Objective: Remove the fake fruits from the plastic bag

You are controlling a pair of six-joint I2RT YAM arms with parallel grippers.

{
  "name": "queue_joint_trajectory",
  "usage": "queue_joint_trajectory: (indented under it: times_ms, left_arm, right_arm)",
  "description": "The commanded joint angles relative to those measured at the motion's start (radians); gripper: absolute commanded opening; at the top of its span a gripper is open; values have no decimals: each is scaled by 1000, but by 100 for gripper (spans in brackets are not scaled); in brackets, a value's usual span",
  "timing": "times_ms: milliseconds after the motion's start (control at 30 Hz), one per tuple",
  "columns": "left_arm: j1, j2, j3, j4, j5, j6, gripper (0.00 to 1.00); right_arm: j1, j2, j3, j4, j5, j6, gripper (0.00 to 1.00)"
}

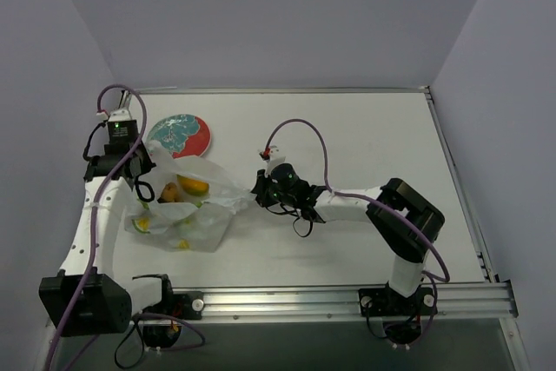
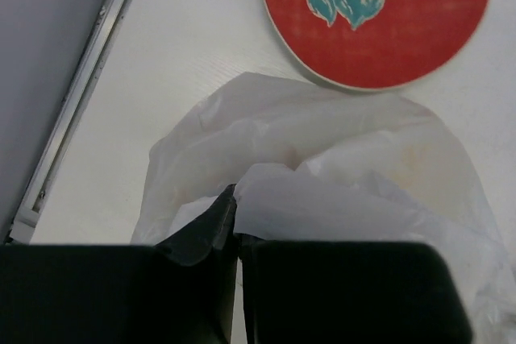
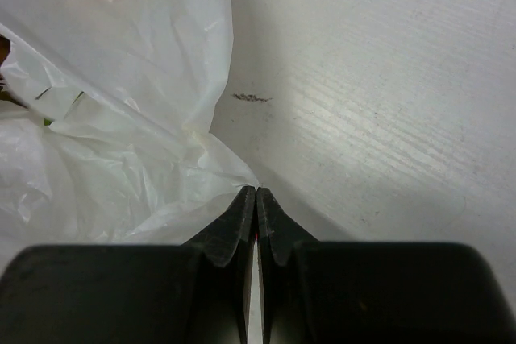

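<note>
The translucent white plastic bag (image 1: 195,202) lies at the left of the table, stretched between both grippers. Through it show fake fruits: an orange-yellow piece (image 1: 193,187), another orange piece (image 1: 171,194), and yellow slices (image 1: 142,224). My left gripper (image 1: 146,182) is shut on the bag's left edge; in the left wrist view (image 2: 235,199) bag film (image 2: 339,175) drapes over the fingertips. My right gripper (image 1: 261,187) is shut on the bag's right corner; in the right wrist view (image 3: 255,192) the bag (image 3: 121,118) runs into the closed tips.
A red-and-teal round plate (image 1: 180,135) lies just beyond the bag, also in the left wrist view (image 2: 379,14). The table's left rail (image 2: 81,102) runs close by the left gripper. Bare table (image 3: 379,102) extends to the right.
</note>
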State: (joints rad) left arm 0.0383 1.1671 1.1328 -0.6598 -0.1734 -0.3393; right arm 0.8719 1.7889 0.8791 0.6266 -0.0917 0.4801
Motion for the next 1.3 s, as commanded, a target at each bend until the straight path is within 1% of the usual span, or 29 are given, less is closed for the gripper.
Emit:
queue_joint_trajectory:
  times_ms: [0,33,167,267,300,367,400,433,467,533,567,667,733,767,867,900,967,1000,1033,1067,1100,1133,1167,1200,1233,1267]
  left_arm:
    - [60,38,-25,118,20,-90,2]
    - [74,54,-43,124,50,-101,2]
    - [156,161,-65,149,94,-136,2]
    - [189,221,-70,155,135,-147,2]
    - [196,227,-71,154,143,-148,2]
    - [196,217,-85,167,159,-145,2]
    - [195,204,-90,169,167,-145,2]
    - [193,192,-96,169,173,-147,2]
    - [192,162,-109,169,173,-147,2]
    - [175,128,-125,166,206,-147,2]
    - [169,97,-131,166,209,-147,2]
    - [155,57,-151,158,233,-142,2]
    - [152,46,-165,155,252,-141,2]
    - [146,39,-166,152,255,-141,3]
    - [140,20,-169,155,252,-141,2]
    - [140,16,-169,154,247,-141,2]
    - [140,9,-166,155,242,-145,2]
    - [140,8,-168,158,245,-147,2]
    - [140,3,-171,161,253,-152,2]
    - [140,3,-169,164,258,-155,2]
    - [140,2,-169,166,259,-158,2]
    - [141,2,-169,166,262,-159,2]
    - [141,-6,-171,167,264,-161,2]
    - [141,-9,-173,169,264,-162,2]
    - [141,-17,-173,170,265,-162,2]
    - [141,-20,-177,175,265,-168,2]
  right_arm:
    - [2,-43,5,13,38,-21,0]
    - [3,-34,1,13,40,-23,0]
    - [3,-13,-8,18,66,-24,0]
    - [4,-22,7,-2,89,-35,0]
    - [4,-28,15,-30,122,-43,0]
    - [7,-57,37,-77,138,-61,0]
    - [9,-69,46,-94,139,-67,2]
    - [13,-101,55,-116,139,-77,9]
    - [21,-120,72,-135,145,-95,30]
    - [32,-181,90,-197,152,-112,53]
    - [42,-200,109,-214,149,-130,69]
    - [67,-266,152,-321,147,-159,82]
    - [96,-304,198,-347,155,-170,86]
    - [107,-315,213,-367,158,-175,90]
    - [159,-329,293,-401,176,-196,93]
    - [188,-324,341,-410,176,-213,94]
    - [219,-292,391,-423,161,-231,93]
    - [229,-275,412,-420,143,-245,91]
    - [246,-225,450,-413,104,-258,83]
    - [257,-188,474,-410,103,-256,77]
    - [268,-156,494,-410,107,-253,70]
    - [279,-85,512,-409,112,-253,58]
    - [300,-51,532,-387,115,-247,41]
    - [305,-21,535,-369,121,-238,35]
    - [312,37,535,-349,133,-218,18]
    - [318,64,534,-316,136,-209,11]
